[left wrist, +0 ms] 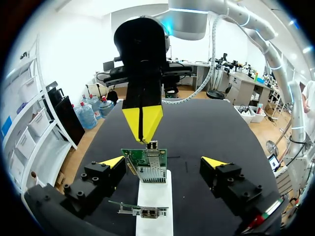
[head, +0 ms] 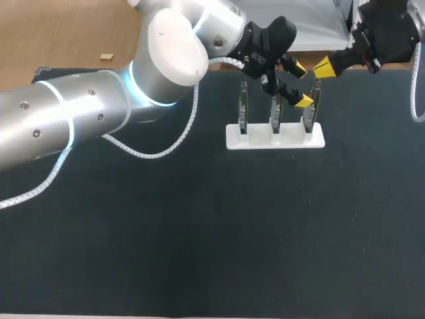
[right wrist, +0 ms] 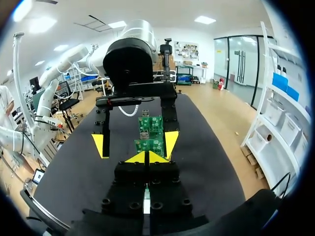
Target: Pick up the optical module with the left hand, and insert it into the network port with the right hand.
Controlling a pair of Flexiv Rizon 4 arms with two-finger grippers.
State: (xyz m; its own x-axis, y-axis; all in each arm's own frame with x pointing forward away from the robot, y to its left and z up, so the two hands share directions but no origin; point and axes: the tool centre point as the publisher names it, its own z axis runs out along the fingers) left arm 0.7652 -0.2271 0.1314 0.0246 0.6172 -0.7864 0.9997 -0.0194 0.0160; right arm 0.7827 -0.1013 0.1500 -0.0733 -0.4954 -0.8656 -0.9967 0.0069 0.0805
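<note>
Over the white stand (head: 275, 137) on the desk (head: 199, 232), left gripper (left wrist: 163, 162) hangs wide apart, holding nothing; right gripper (left wrist: 142, 130), tips together, touches the optical module (left wrist: 153, 146) atop the end board's (left wrist: 140, 158) network port (left wrist: 154, 160).

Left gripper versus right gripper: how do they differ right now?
The left gripper is open, fingers spread wide with a circuit board ahead between them; the right gripper is shut, tips pressed together. The left gripper is level with the board; the right gripper points down at its top edge. Both have black fingers with yellow tips and are close to the white stand.
</note>
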